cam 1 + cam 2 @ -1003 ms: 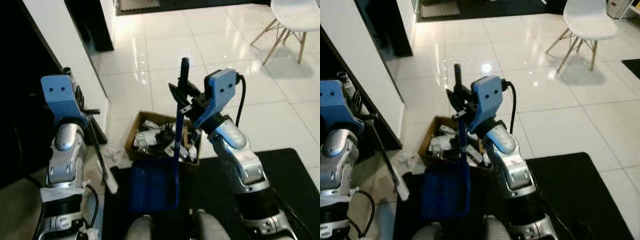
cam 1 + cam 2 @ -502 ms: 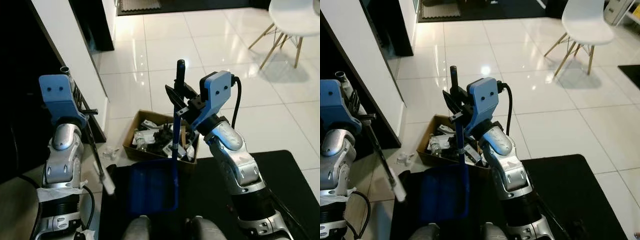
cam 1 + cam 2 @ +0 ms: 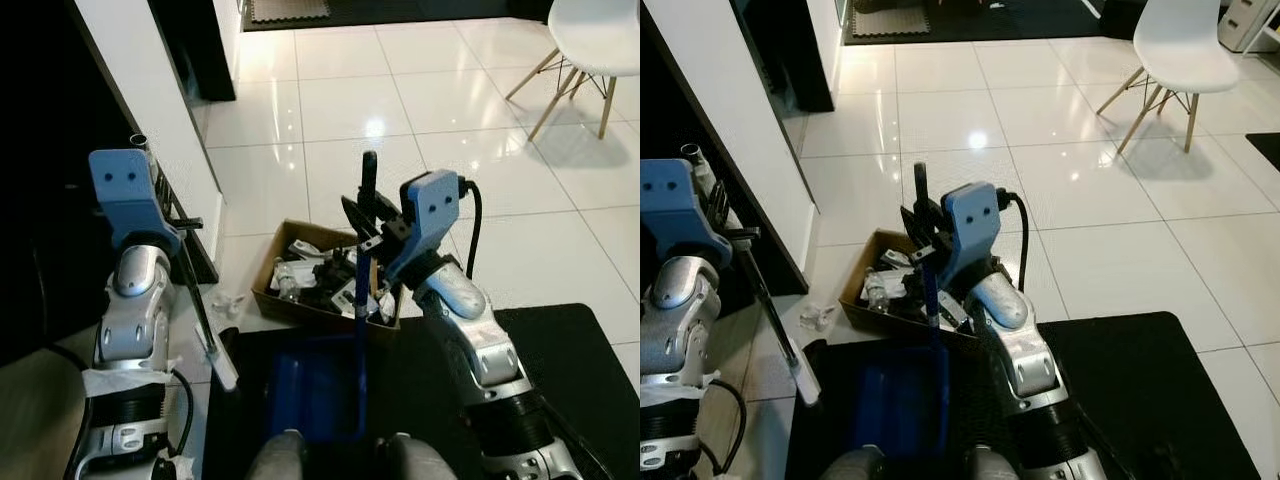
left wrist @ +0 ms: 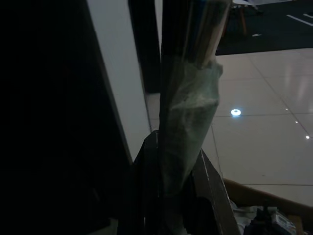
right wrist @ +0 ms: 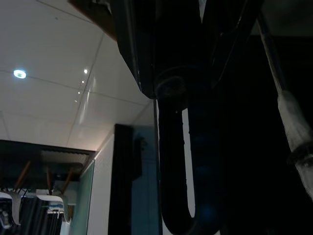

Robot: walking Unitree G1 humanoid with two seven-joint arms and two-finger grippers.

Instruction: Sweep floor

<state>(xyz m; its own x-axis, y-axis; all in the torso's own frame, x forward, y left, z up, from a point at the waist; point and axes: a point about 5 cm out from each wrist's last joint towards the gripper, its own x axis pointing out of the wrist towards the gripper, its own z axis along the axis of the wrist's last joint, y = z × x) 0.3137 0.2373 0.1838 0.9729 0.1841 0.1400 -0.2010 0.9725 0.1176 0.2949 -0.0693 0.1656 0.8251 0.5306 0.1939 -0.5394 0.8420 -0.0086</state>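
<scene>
My right gripper (image 3: 366, 222) is shut on the upright handle of a blue dustpan (image 3: 314, 396). The pan hangs low in front of my legs, over the edge of a black mat (image 3: 560, 350). In the right wrist view the dark blue handle loop (image 5: 195, 161) sits between the fingers. My left gripper (image 3: 177, 224) is shut on a thin black broom stick (image 3: 200, 300), which slants down to a white end (image 3: 222, 368) near the floor. In the left wrist view, the fingers clamp the stick's taped part (image 4: 188, 122). A crumpled paper scrap (image 3: 226, 303) lies on the tiles.
An open cardboard box (image 3: 268, 272) full of rubbish stands on the white tiles just beyond the dustpan. A white wall panel (image 3: 150, 90) and a dark cabinet stand on the left. A white chair (image 3: 595, 30) stands far right, with open tiled floor ahead.
The camera has shifted slightly. The dustpan handle now stands more upright and a little lower against the box. The broom stick has barely moved.
</scene>
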